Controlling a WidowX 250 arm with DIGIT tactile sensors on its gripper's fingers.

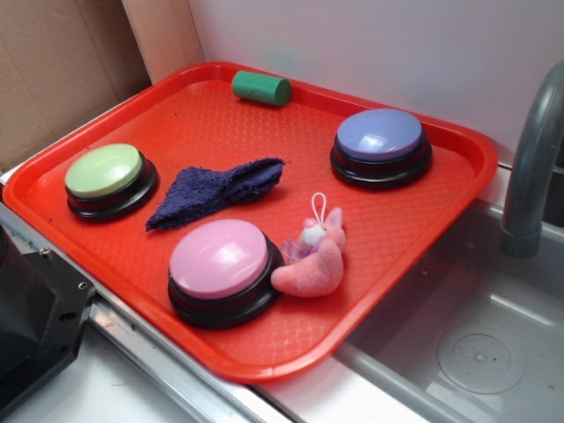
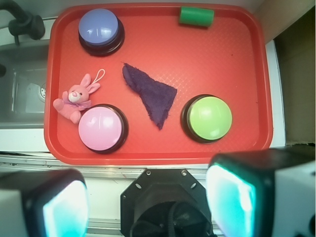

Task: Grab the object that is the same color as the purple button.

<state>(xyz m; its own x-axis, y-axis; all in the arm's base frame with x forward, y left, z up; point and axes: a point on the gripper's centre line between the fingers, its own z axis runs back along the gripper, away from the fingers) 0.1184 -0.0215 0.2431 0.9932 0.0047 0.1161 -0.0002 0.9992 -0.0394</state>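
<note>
A dark purple-blue terry cloth rag (image 1: pixel 216 189) lies flat near the middle of the red tray (image 1: pixel 423 229), between the green and pink buttons; in the wrist view the rag (image 2: pixel 150 94) is a triangle. The lavender-blue domed button (image 1: pixel 380 143) sits at the tray's far right corner, and shows top left in the wrist view (image 2: pixel 100 28). My gripper (image 2: pixel 148 202) is open and empty, high above the tray's near edge over the robot base, well apart from the rag. It is not in the exterior view.
A light green button (image 1: pixel 107 176), a pink button (image 1: pixel 220 264), a pink plush bunny (image 1: pixel 313 260) and a green cylinder (image 1: pixel 262 88) also lie on the tray. A sink (image 1: pixel 476 344) with a grey faucet (image 1: pixel 533 159) is on the right. Cardboard (image 1: pixel 62 62) stands behind.
</note>
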